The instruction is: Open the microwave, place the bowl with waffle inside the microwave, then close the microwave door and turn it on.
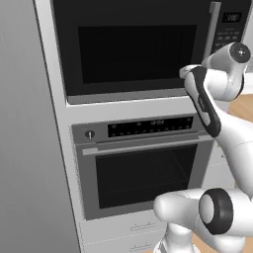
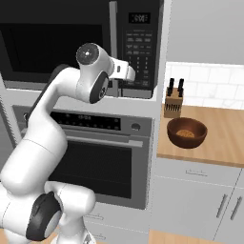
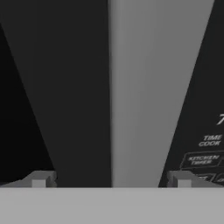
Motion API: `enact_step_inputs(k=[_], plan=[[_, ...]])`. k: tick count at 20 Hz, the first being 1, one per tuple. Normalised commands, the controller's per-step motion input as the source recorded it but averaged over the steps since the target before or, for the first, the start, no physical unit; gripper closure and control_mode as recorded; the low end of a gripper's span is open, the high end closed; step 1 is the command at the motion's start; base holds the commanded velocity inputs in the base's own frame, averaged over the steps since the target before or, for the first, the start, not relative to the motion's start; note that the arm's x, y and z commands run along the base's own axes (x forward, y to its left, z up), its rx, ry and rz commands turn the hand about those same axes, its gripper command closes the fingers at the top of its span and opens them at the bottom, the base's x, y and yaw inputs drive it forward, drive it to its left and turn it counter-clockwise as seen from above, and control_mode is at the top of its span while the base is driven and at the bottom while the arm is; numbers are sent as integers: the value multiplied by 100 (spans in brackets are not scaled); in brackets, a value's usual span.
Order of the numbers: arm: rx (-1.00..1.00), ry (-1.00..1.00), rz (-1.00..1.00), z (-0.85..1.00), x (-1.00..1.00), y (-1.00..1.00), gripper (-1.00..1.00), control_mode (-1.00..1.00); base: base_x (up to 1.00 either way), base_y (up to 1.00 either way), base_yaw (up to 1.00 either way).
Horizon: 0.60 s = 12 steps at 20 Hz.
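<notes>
From the left base view I see the large black built-in microwave (image 1: 143, 47) set high in the pale cabinet column, its wide black door with a dark window (image 1: 131, 49) shut, and the long vertical silver bar handle (image 1: 213, 27) at the door's right edge. Below it sits a steel-fronted oven with a horizontal handle (image 1: 141, 163). My white arm rises at the right and reaches up toward the handle, though its own links cover the hand here. In the right base view the arm's wrist is just in front of the microwave's lower right, near the black keypad strip with a small display (image 2: 140, 45). To the right, on the wooden countertop (image 2: 224, 138), the round reddish-brown wood-look bowl (image 2: 187, 132) rests with something golden inside, probably the waffle, just in front of a wooden knife block with dark handles (image 2: 173, 101). In the hand view the two-finger gripper (image 3: 111, 179) is spread wide, holding nothing, its light grey tips on either side of the silver bar, which runs up the middle very close; whether they touch it I cannot tell.
</notes>
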Motion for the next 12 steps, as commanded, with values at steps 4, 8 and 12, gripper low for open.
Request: enact_step_inputs(k=[4, 8, 12], plan=[[0, -4, 7, -51, 64, -14, -100, -100, 0, 0, 0], [-12, -8, 4, -87, 72, 11, 100, -100, 0, 0, 0], [-7, -4, 4, -84, 91, 19, 100, -100, 0, 0, 0]])
